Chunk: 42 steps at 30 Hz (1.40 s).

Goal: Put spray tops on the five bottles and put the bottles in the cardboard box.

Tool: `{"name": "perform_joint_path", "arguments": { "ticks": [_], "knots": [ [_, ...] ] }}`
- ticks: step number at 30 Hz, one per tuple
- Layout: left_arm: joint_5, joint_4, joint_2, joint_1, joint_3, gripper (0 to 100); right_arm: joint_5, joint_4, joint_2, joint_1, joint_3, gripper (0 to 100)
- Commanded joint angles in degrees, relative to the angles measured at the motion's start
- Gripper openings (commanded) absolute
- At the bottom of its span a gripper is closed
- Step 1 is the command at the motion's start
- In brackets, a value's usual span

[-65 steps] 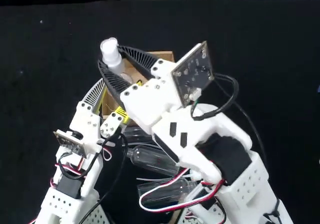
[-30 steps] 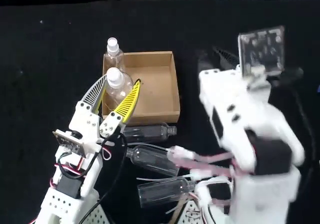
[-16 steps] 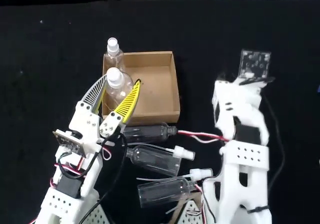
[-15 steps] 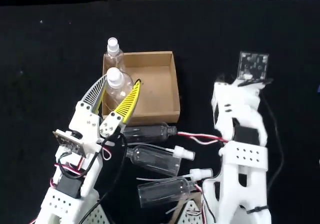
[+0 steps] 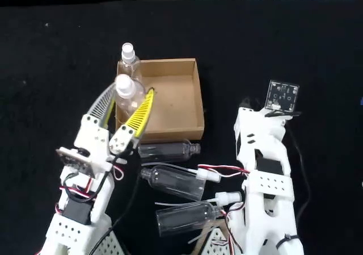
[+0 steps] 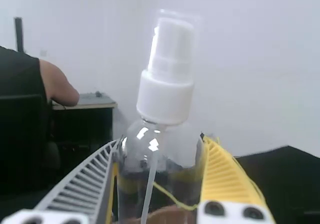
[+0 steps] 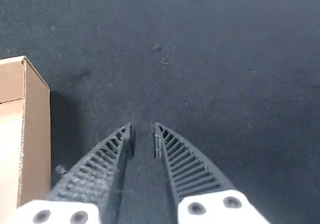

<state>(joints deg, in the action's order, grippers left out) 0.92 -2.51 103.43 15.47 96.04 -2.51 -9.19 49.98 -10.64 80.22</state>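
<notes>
Clear plastic bottle (image 5: 124, 89) with a white spray top, clamped upright in the left gripper (image 5: 130, 91).
Its dip tube shows through the wall; it hangs over the cardboard box's (image 5: 199, 104) near-left corner. Right gripper (image 7: 143, 129), fingers slightly apart and empty, hovers over the black table (image 5: 317, 50) beside the box.

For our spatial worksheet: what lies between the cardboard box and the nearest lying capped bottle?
An uncapped bottle on its side, seen in the high view.
</notes>
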Motion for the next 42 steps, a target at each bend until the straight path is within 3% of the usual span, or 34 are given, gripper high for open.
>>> {"name": "perform_joint_path", "arguments": {
  "ticks": [1,7,15,24,33,42],
  "knots": [
    [-0.26,-8.44,-7.03,-3.12,0.75,3,-0.44,1.58,1.10,0.53,-0.13,5.3],
    [-0.53,-21.80,-32.97,-4.35,-7.96,3,-0.44,1.41,1.10,0.62,-0.13,5.3],
    [-0.09,-47.91,-70.51,-4.44,-18.42,3,-0.44,1.41,1.10,0.62,-0.04,5.3],
    [-0.44,-74.55,-99.96,-9.19,-24.13,3,-0.44,1.67,1.10,0.62,-0.04,5.3],
    [-0.18,-88.70,-115.96,-10.59,-26.24,3,-0.44,1.67,1.10,0.62,-0.04,5.3],
    [-0.53,-89.49,-125.71,-10.07,-31.87,3,-0.44,1.67,1.10,0.53,-0.13,5.3]
  ]
}}
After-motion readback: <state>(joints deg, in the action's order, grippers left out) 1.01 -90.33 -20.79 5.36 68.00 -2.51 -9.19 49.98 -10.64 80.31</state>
